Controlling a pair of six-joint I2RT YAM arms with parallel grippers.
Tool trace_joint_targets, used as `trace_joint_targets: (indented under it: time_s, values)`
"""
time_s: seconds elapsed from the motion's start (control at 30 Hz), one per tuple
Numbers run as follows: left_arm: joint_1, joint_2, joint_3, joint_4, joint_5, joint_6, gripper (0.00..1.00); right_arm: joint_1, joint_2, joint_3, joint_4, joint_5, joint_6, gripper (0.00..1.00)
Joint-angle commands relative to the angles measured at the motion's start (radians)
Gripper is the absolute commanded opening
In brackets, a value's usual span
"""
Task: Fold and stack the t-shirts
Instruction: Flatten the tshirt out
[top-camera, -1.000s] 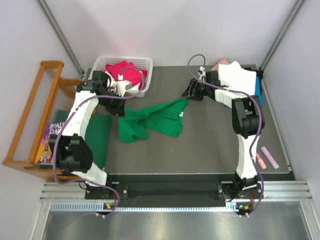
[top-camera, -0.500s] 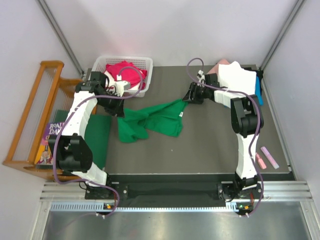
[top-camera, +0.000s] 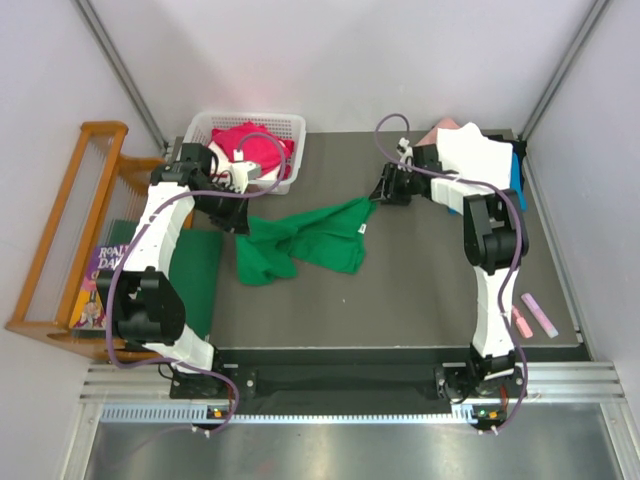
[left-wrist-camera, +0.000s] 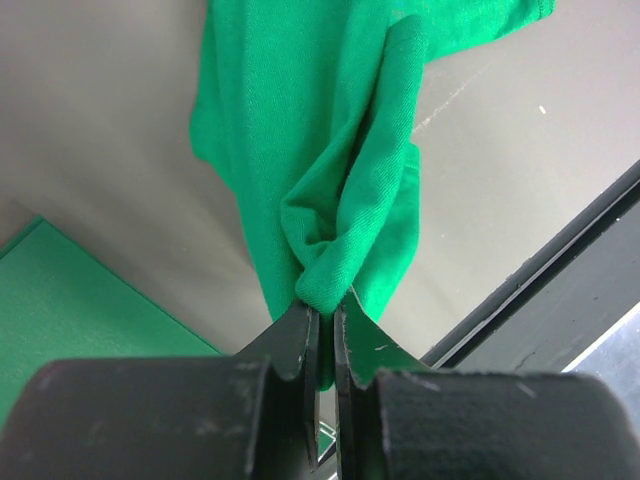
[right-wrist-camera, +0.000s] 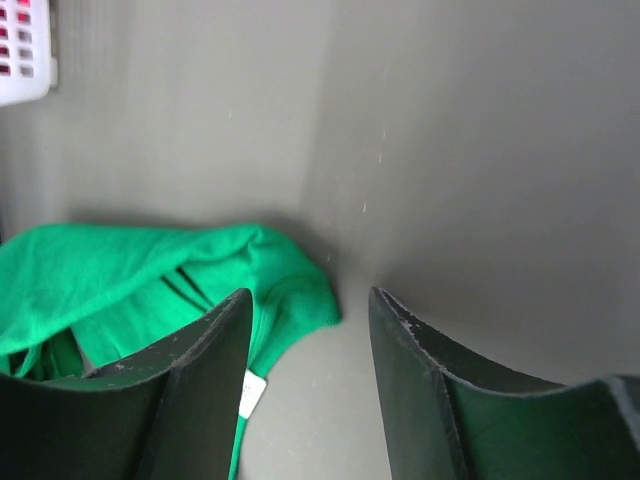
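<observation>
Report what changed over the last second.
The right gripper, jaws open, edged slightly rightward near the right corner of the green t-shirt, taking hold of nothing. The left gripper stayed shut on the shirt's other end; the shirt lay unchanged.

You have six t-shirts in sight, two of them white: one green t-shirt (top-camera: 320, 238) near the middle of the table, one red t-shirt and one white t-shirt at eleven o'clock, and one pink t-shirt (top-camera: 445, 128), one white t-shirt (top-camera: 478, 152) and one blue t-shirt (top-camera: 518, 182) piled together at one o'clock (whether more lie under them, you cannot tell). Count one white basket (top-camera: 296, 140) at eleven, one dark green mat (top-camera: 203, 275) at eight o'clock, one wooden rack (top-camera: 60, 240) and one book (top-camera: 95, 280) at nine, two pink sticks (top-camera: 541, 313) at four o'clock, and two arms: the left arm (top-camera: 160, 225) and the right arm (top-camera: 490, 235).
</observation>
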Motion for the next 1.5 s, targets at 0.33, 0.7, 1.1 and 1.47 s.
trace_joint_targets:
  time_s: [0.33, 0.7, 1.1, 1.47]
  values:
    - [0.019, 0.005, 0.011, -0.015, 0.024, 0.033, 0.02, 0.027, 0.091, 0.056, 0.061, -0.069, 0.052, 0.35]
    - [0.021, 0.001, 0.063, -0.046, 0.042, 0.026, 0.02, 0.039, -0.214, -0.186, 0.142, -0.06, 0.089, 0.0]
    - [-0.476, -0.214, 0.126, -0.377, 0.061, 0.021, 0.07, -0.006, -1.011, -0.433, -0.057, 0.112, 0.072, 0.0]
    - [-0.594, -0.32, 0.31, -0.38, -0.013, -0.089, 0.05, -0.007, -1.369, -0.493, -0.238, 0.121, 0.116, 0.0]
